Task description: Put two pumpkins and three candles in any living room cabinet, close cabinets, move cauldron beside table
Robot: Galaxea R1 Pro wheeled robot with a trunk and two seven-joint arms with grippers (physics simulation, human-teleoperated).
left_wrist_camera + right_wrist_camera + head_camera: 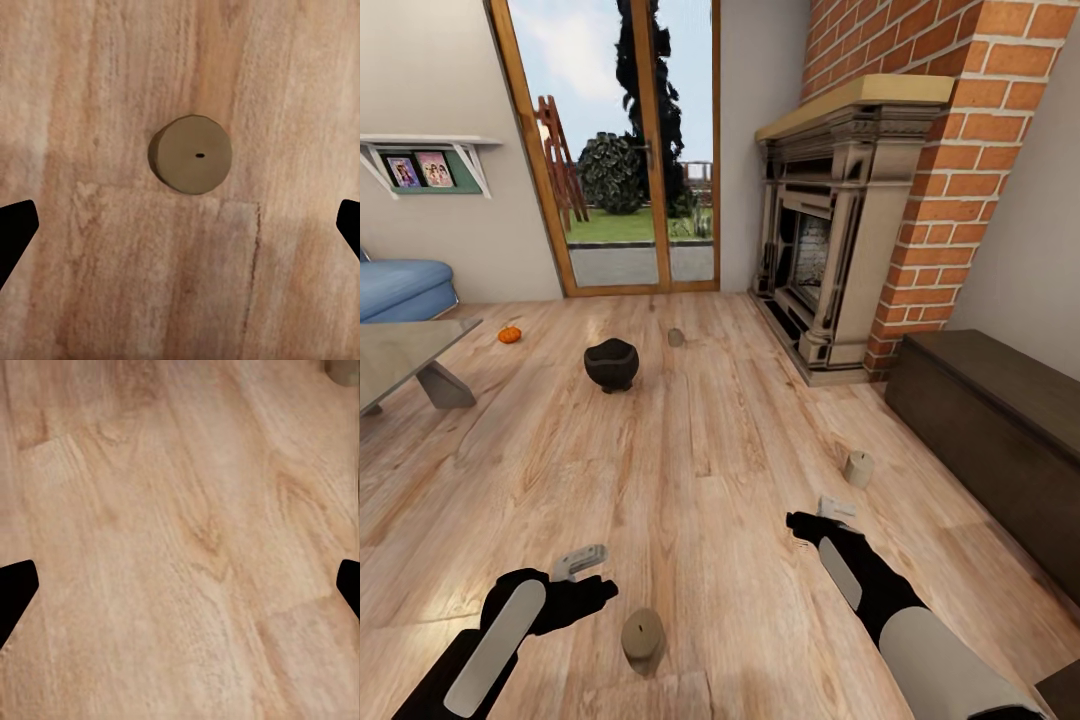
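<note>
Three tan candles stand on the wood floor: one [643, 635] just right of my left gripper [586, 564], one [858, 467] just ahead of my right gripper [830, 512], one [676, 337] far off by the black cauldron [611, 363]. An orange pumpkin [509, 334] lies left of the cauldron, near the pale table [405, 350]. The dark-brown cabinet [1000, 415] runs along the right wall, its fronts shut. In the left wrist view the candle top [191, 154] sits ahead of the open left gripper [180, 232], untouched. The open right gripper [180, 592] hovers over bare floor.
A brick fireplace [830, 250] rises at the back right beside the cabinet. A glass door [620, 150] fills the far wall, with a blue sofa [400, 285] at the left behind the table. A wall shelf [425, 160] holds pictures.
</note>
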